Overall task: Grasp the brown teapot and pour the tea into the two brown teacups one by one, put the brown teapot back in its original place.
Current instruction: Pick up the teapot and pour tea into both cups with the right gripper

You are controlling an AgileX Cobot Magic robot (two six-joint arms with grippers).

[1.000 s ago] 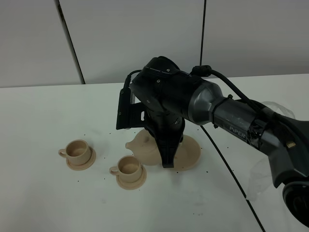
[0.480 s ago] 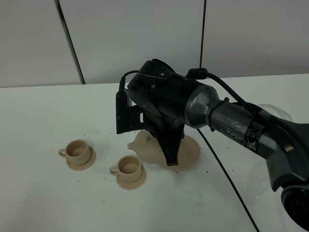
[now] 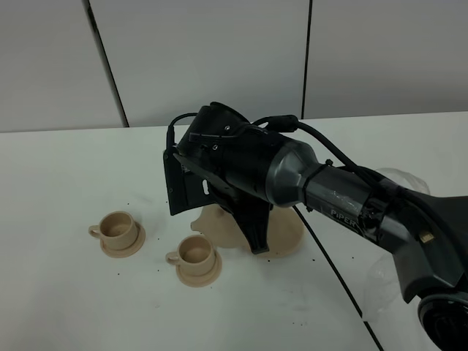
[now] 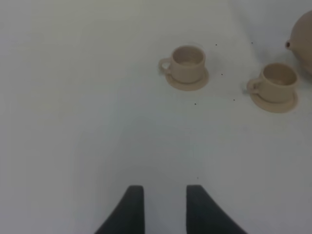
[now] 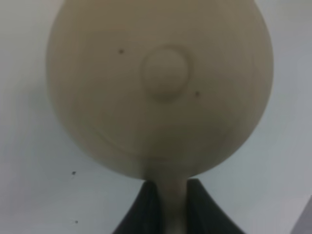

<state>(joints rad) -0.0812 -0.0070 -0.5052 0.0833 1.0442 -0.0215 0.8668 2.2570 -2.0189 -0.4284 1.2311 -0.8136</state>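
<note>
**Right tool [image 5: 168,207] clamped on brown teapot [image 5: 161,87] handle**

Handle to spout, the pot's axis runs straight away from the tool. Its spout is just beside the nearer teacup [image 3: 196,253]. Left tool [image 4: 165,207] hangs open, farther from that cup.

The right arm [image 3: 241,157] is a glossy black rounded housing joined to a grey metallic sleeve [image 3: 296,175], with white lettering [image 3: 344,217] further along. A black cable [image 3: 278,121] runs along it. The left gripper [image 4: 165,191] has dark tapered fingers [image 4: 130,209].
</note>
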